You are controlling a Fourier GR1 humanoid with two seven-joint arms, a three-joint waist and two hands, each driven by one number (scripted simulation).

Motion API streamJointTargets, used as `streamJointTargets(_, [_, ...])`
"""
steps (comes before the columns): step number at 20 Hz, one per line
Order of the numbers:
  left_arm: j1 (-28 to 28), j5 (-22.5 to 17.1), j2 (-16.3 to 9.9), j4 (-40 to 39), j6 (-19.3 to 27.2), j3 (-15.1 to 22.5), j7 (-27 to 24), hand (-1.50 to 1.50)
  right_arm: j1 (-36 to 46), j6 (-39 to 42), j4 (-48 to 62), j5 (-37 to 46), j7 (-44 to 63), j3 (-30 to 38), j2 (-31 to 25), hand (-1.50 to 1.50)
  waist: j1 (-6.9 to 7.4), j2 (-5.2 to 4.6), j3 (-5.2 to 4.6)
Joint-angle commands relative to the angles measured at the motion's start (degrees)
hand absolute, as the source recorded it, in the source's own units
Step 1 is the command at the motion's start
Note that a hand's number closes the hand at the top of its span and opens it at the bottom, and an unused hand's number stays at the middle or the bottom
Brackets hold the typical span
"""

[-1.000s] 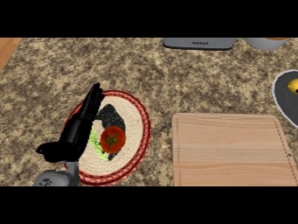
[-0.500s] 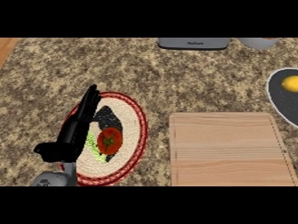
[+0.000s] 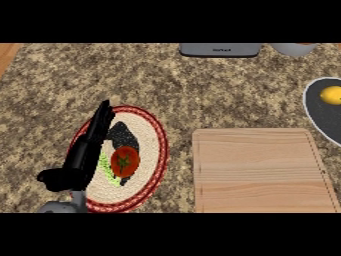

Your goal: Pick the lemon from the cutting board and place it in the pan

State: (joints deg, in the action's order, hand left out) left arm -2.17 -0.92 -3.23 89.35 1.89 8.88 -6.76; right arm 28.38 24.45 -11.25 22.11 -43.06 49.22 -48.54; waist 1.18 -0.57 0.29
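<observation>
Head view shows the lemon lying in the dark pan at the right edge, beside the bare cutting board. Left hand rests edge-on over the red-rimmed plate holding a tomato, fingers straight, gripping nothing, on the speckled worktop.

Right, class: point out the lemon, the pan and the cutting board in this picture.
lemon (image 3: 335,94): head view, on the middle of its yellow skin.
pan (image 3: 336,126): head view, on its bare dark floor below the lemon.
cutting board (image 3: 260,170): head view, on the middle of its bare wooden top.
</observation>
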Motion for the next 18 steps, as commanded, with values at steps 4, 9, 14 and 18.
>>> streamJointTargets(4, [2.08, 0.31, 0.59, 1.15, 0.16, 0.42, 0.18, 0.0, -6.41, 5.09, -2.07, -1.34, -9.29, -1.73, 0.64, -1.5, -0.57, 0.29, -0.1])
streamJointTargets(9, [0.18, 0.5, 0.06, 1.69, -0.09, -0.24, 1.56, 0.0, -7.55, 6.01, -1.78, -1.26, -8.75, -3.59, -0.99, -1.5, -0.45, 0.21, -0.06])
streamJointTargets(14, [0.65, -0.03, -0.65, 1.8, -0.94, -1.35, 0.74, 0.0, -9.01, 3.24, -2.49, -1.7, -10.8, -5.09, 0.16, -1.5, -0.53, 0.25, -0.09])
streamJointTargets(18, [-0.53, 1.02, 0.13, -0.62, -0.2, -1.48, 0.16, 0.0, -8.33, 1.47, -2.45, -2.3, -9.06, -6.36, 0.12, -1.5, -0.62, 0.3, -0.14])
